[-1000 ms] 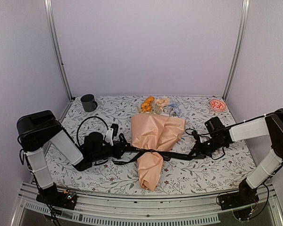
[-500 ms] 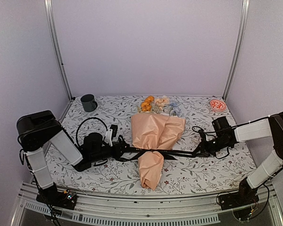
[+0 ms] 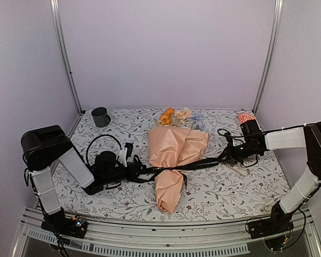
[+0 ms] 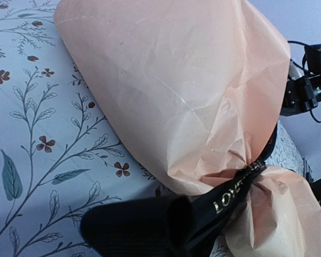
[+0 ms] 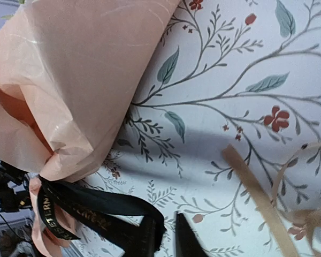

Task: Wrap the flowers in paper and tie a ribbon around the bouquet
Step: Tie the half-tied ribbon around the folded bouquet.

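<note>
Peach bouquet (image 3: 171, 160) lying near-to-far, flowers (image 3: 175, 116) toward back, black ribbon (image 3: 200, 164) crosswise

A lab booth: plain walls (image 3: 166, 53), aluminium posts (image 3: 64, 59).

The floral-patterned tabletop (image 3: 224, 187) carried the bouquet (image 3: 174, 155) lying across its middle, a dark mug (image 3: 100, 116) near its far left corner, and a tan cord (image 5: 255, 195) at right.

Plain lilac walls (image 3: 166, 53) close in at nine, twelve and three o'clock, silver posts (image 3: 64, 59) rise at eleven and one, above a floral-covered table (image 3: 224, 193).
</note>
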You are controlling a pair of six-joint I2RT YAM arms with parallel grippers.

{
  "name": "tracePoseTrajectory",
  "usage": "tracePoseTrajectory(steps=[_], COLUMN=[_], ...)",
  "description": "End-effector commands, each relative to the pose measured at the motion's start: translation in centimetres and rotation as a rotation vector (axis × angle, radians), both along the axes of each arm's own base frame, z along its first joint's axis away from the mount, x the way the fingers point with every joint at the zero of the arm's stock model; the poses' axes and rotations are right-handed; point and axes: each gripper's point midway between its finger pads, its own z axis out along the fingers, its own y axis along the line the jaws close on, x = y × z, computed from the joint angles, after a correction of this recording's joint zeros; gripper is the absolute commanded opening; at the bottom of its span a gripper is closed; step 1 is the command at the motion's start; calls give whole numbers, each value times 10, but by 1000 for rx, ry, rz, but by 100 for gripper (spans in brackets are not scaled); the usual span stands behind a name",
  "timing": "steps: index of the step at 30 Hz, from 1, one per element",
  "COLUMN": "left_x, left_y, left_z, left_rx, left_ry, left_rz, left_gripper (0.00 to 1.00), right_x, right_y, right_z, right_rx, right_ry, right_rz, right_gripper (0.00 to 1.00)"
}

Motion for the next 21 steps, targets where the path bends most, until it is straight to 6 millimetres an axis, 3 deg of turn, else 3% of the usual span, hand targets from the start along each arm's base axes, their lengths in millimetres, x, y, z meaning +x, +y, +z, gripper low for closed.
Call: tracePoseTrajectory(steps=[1,2,6,9,13,16,18,19,21], left_x=[6,5,2,2,2,1,1,2,2], left_y=[2,-2,-9,-10,-10,-10,-10,-10,-9], left_z=[-5,-3,4,7,6,7,7,7,8], left_rx=[16,12,-4,-8,-7,-9,-7,-7,-10], left_ry=[2,-5,-29,-39,-37,-37,-37,-36,-38], left_rz=[1,-13,-42,-45,-47,-47,-47,-45,-41], left_gripper=[0,0,0,0,0,0,0,0,0], right_x=[25,29,34,21,-9,-42,-75,-90,-97], right_y=[-17,-19,-24,-9,21,67,105,117,127], right_z=[-5,0,29,45,48,56,68,68,64], right_rx=[-98,-117,-230,-286,-271,-3,269,343,401], right_ry=[-13,-30,-134,-196,-192,-168,-128,-99,-64], right_rz=[-40,-50,-86,-41,35,188,354,413,428], right_gripper=[36,46,66,69,71,66,63,62,64])
